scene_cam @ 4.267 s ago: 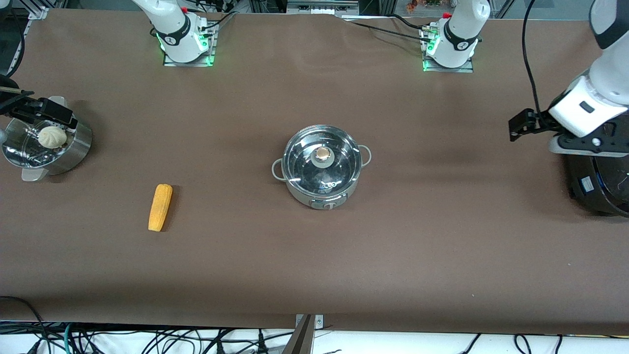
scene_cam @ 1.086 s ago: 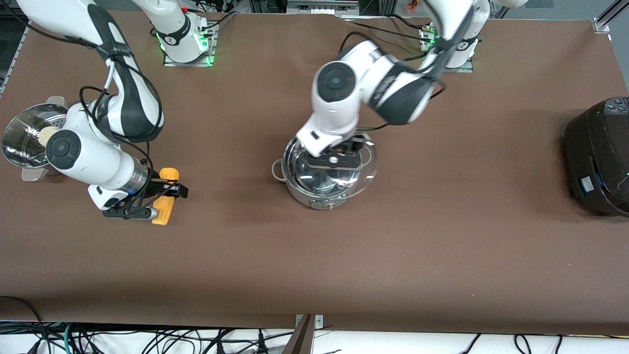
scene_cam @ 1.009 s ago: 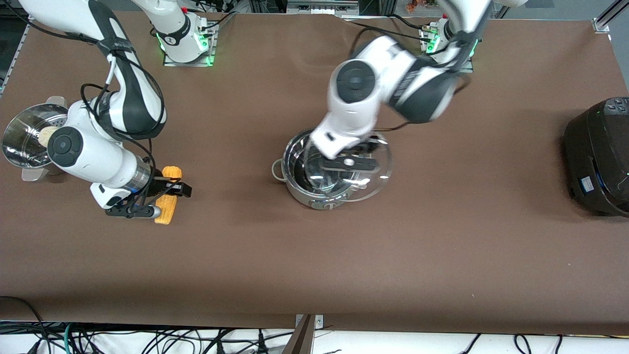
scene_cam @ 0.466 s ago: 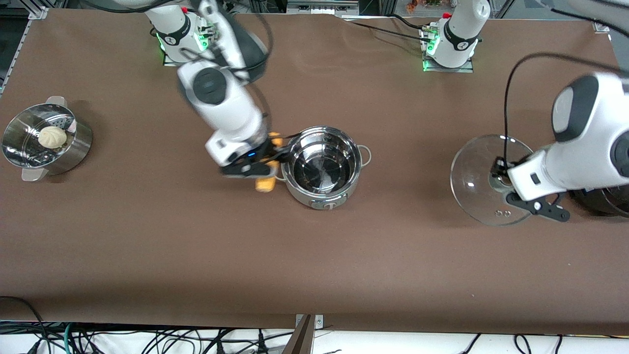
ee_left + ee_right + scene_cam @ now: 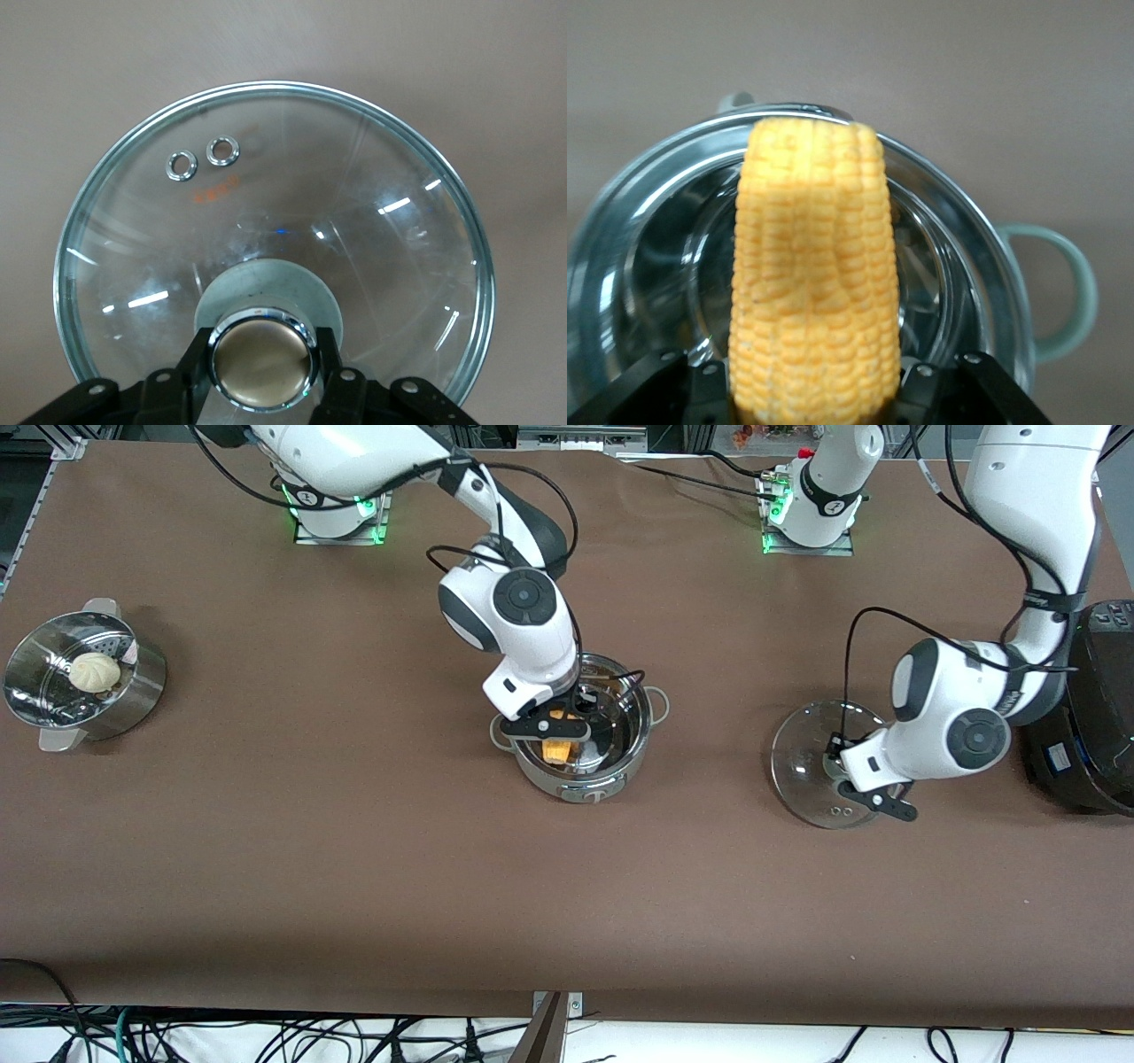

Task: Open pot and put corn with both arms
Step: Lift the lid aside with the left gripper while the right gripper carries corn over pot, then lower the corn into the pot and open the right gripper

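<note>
From the front I see only a small orange patch of the corn; the right gripper and its wrist cover the rest, plus part of the pot interior. My left wrist view cuts off the left gripper at the frame edge, and the lid's rim runs partly out too.

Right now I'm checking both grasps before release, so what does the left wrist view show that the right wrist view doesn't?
Only the left wrist view shows the glass lid, its knob pinched by the left end effector, with two small vent holes and bare table beneath. Only the right wrist view shows the corn held by the right end effector over the open pot, plus one grey pot handle. Both share the brown table as background and black fingers closed on a held item.
</note>
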Controlling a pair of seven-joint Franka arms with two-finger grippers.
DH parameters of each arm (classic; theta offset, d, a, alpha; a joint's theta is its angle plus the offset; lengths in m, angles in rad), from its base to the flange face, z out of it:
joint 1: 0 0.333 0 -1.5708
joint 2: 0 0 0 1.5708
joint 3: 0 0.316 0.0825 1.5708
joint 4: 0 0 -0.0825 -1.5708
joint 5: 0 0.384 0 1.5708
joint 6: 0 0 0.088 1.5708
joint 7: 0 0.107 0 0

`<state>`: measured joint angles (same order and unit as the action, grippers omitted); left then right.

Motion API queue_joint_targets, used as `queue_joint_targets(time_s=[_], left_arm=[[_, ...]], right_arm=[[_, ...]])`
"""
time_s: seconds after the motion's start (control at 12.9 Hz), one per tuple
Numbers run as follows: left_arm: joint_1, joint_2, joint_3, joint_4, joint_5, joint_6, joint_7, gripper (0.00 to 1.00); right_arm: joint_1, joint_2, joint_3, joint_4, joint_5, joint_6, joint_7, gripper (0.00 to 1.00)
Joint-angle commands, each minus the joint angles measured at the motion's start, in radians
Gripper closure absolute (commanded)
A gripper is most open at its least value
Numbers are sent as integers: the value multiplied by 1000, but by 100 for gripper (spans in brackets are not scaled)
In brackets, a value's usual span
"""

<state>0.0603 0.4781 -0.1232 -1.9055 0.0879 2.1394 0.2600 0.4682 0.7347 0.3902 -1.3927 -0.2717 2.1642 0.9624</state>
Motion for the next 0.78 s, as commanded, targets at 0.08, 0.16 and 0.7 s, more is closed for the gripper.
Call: queue_joint_targets(time_s=[0.08, 0.16, 0.7], left_arm=[[3, -181, -4, -18, -7, -103, -2, 0], [-3, -234, -9, 27, -29, -209, -10, 0], [1, -283, -52, 517, -36, -628, -323, 0]], right_arm=[[26, 66, -5, 55, -32, 29, 38, 100], [26, 74, -5, 54, -34, 40, 39, 100], [115, 94, -88, 54, -80, 54, 42, 0]])
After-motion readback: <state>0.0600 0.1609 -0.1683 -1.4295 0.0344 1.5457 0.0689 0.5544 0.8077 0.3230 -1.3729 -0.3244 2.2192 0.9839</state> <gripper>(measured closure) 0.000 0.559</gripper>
